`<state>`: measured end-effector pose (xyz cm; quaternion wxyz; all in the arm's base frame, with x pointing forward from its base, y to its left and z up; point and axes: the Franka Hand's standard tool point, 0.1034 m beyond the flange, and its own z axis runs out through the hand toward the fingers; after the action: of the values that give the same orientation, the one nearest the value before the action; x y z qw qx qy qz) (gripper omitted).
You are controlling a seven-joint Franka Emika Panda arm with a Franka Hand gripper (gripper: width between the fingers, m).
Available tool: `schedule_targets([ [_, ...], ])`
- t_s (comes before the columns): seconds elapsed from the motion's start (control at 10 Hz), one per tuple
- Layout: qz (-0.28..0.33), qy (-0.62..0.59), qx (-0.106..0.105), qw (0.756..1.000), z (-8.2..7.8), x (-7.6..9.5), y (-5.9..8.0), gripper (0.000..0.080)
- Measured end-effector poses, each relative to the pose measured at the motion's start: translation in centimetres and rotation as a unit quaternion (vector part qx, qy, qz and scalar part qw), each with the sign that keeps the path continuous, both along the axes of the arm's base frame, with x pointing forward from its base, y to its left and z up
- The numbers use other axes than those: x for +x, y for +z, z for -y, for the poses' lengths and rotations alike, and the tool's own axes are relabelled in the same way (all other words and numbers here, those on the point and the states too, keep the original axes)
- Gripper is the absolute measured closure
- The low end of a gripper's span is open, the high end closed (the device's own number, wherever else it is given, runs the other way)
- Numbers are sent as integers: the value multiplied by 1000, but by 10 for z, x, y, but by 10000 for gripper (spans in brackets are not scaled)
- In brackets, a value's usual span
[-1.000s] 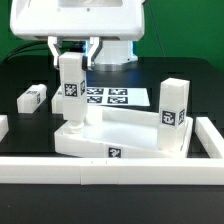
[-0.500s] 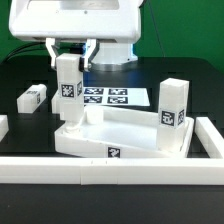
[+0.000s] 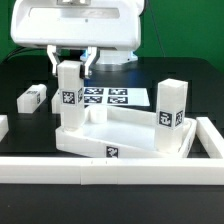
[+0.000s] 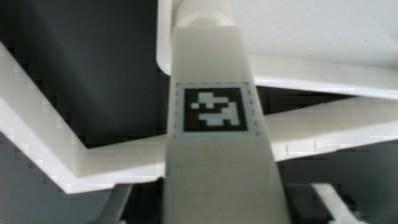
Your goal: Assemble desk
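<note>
Desk top [image 3: 140, 146] one, legs [image 3: 170, 112] four.

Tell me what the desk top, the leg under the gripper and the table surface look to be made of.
Desk top: white plastic, likely; smooth matte moulded walls. Leg: same white matte plastic by its look, with a printed black-and-white tag. Table surface: black, matte; material unclear, perhaps cloth or mat.

- A robotics lab is indicated: a white robot arm [image 3: 75, 25] is mounted over a black bench [image 3: 20, 72].
- Printed tags are carried by the marker board [image 3: 108, 97] and a desk leg [image 3: 68, 90].
- The bench is fenced by a low white border wall [image 3: 60, 170], backed by a green backdrop [image 3: 185, 30].
</note>
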<state>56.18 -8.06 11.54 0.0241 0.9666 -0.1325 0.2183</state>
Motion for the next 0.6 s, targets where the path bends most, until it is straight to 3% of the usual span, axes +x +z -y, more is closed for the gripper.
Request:
schedule_targets([
  [0.4,29,8,-20,999,-3,8,0,511],
  [0.5,29,8,-20,999,-3,8,0,464],
  [0.6,28,8,-20,999,-3,8,-1,329],
])
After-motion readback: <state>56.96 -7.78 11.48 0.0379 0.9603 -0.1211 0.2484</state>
